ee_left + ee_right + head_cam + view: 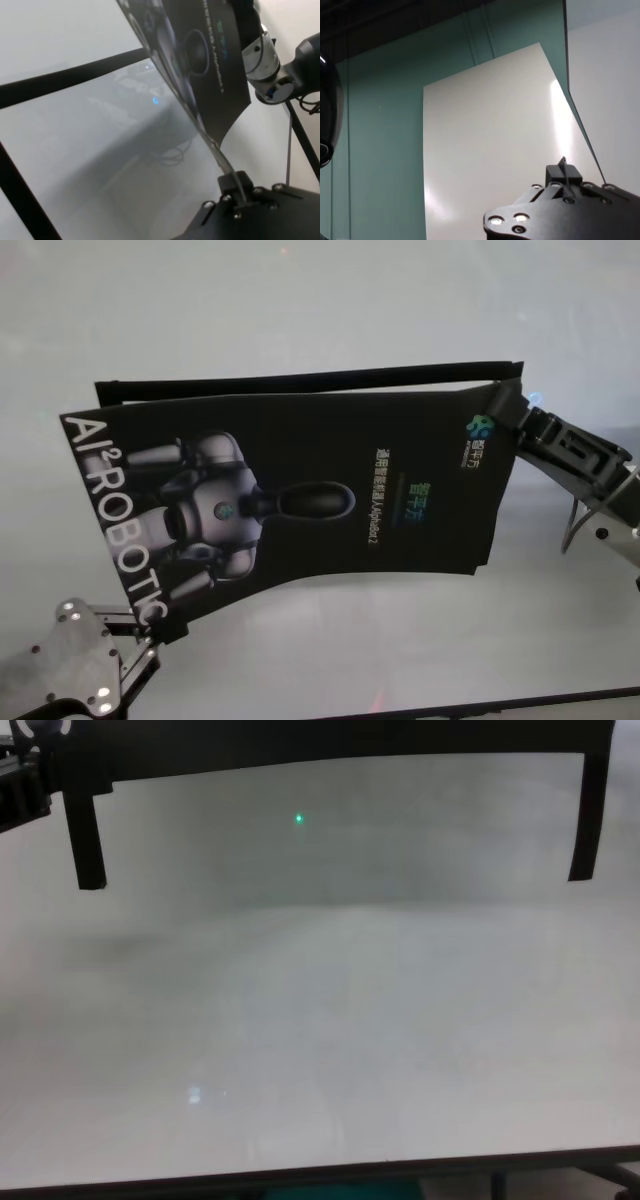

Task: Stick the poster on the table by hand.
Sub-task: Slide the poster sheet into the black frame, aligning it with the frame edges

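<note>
Above table (300, 300): poster (300, 500), "AI²ROBOTIC", apparently "Alphabot 2".

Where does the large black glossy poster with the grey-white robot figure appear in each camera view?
Head view: black glossy poster fills the centre, pinched at opposite corners by the left gripper and right gripper.
Left wrist view: poster rises edge-on to the upper middle.
Right wrist view: only its pale back shows.
Chest view: its black lower edge spans the top.
Shared landmark: the pale grey-white table.
</note>
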